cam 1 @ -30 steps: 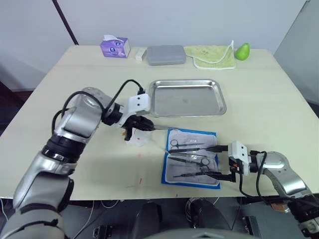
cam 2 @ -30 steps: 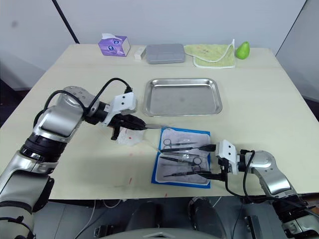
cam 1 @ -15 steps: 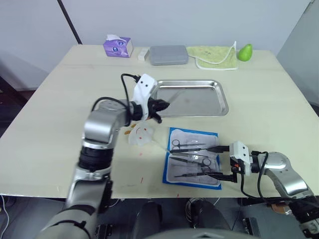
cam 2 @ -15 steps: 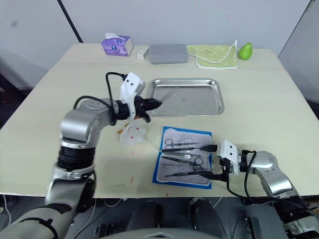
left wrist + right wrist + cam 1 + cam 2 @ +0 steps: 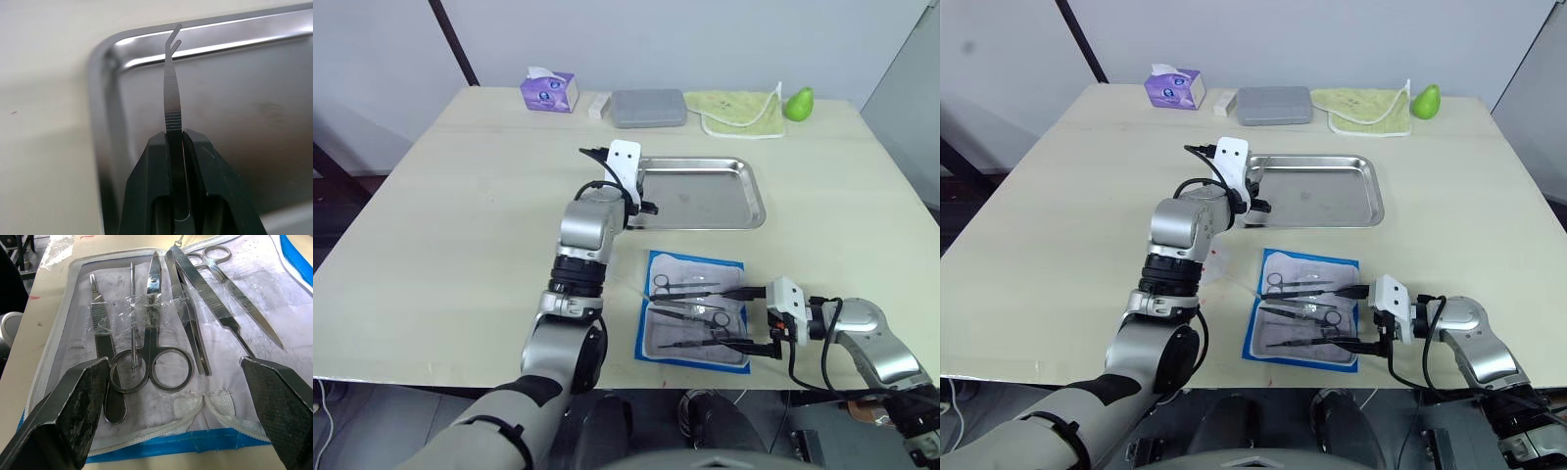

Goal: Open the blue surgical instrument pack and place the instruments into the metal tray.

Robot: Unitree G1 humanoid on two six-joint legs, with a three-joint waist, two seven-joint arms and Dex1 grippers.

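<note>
Our left gripper [image 5: 176, 134] has swung from beside the blue surgical instrument pack [image 5: 693, 322] to the near left corner of the metal tray [image 5: 697, 193], and its fingers are clamped on a thin ridged pair of forceps [image 5: 171, 93] whose forked tip points over the tray's rim. The crumpled clear wrapper we saw on the desk [image 5: 460, 225] half a second ago is now partly hidden behind our left arm. Our right gripper [image 5: 747, 319] has stayed at the pack's right edge, fingers spread wide apart and empty. The pack lies open and flat on the desk in front of the tray, its whitish inner face up, with the instruments [image 5: 161, 328], scissors, forceps and slim probes, lying side by side under bits of clear film.
</note>
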